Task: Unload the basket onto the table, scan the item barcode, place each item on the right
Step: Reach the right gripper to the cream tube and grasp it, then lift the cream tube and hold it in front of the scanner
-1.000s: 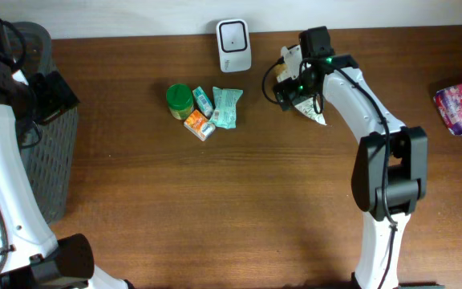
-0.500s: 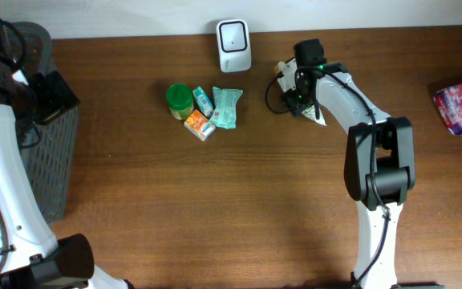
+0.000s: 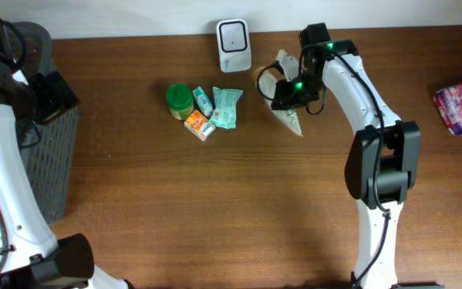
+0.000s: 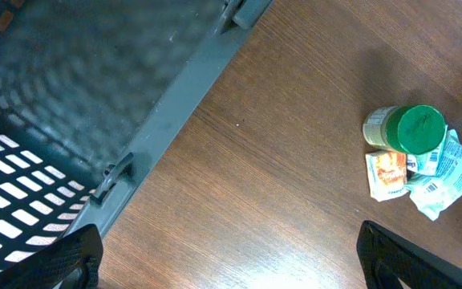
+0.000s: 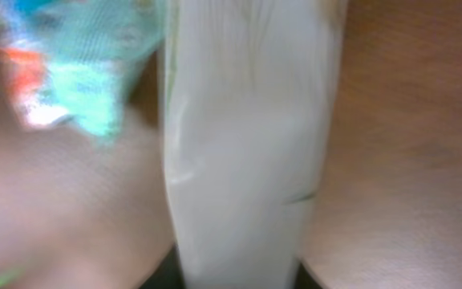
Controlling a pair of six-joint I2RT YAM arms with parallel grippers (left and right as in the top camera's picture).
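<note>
White pouch (image 3: pixel 293 122) btwn R gripper (image 3: pixel 284 95) jaws, nr scanner (image 3: pixel 233 35).

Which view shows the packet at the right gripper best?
Overhead: most of the packet shows sharply, near the scanner. Right wrist gives only a blurred close-up; left wrist misses it.

The right gripper (image 3: pixel 285 95) has drawn its jaws in from wide apart and now pinches the pale packet (image 3: pixel 293 120), having shifted slightly toward the pile of small items (image 3: pixel 203 108). The packet's lower tip, which a second ago stuck out past the gripper on the side away from that pile, has swung round to lie directly beneath it.
</note>
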